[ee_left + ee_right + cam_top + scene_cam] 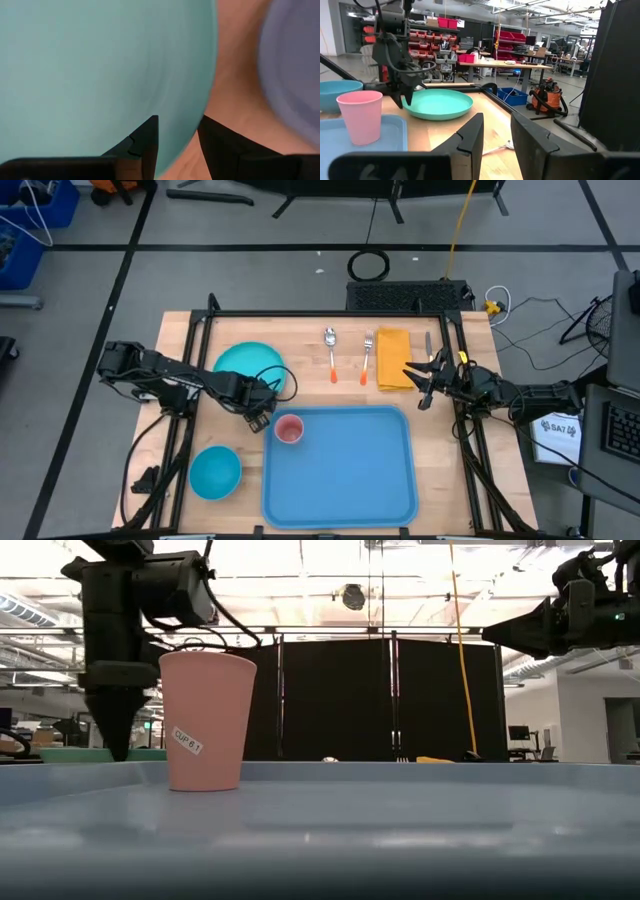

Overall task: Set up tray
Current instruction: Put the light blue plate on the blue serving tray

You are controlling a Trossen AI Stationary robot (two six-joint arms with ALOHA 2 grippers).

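The light-blue tray [340, 470] lies flat at the table's near middle. A pink cup [289, 430] stands upright in its far-left corner, also seen in the low view [205, 720]. The round teal plate [245, 363] lies on the table beyond the tray's left corner. My left gripper [263, 410] points down at the plate's near-right rim, open. In the left wrist view one finger [145, 140] is over the plate [100, 65] and the other over the wood. My right gripper [425, 383] is open and raised by the yellow napkin [392, 358]. My left gripper [177, 145] comes from above with its fingers astride the teal plate's rim [200, 115], one inside the rim and one outside. I cannot tell whether either finger touches it. The plate lies flat on the table.
A small blue bowl [215, 472] sits left of the tray. A spoon [331, 352], a fork [366, 357] and a knife [428, 345] lie at the far side near the napkin. A black frame [330, 314] borders the table.
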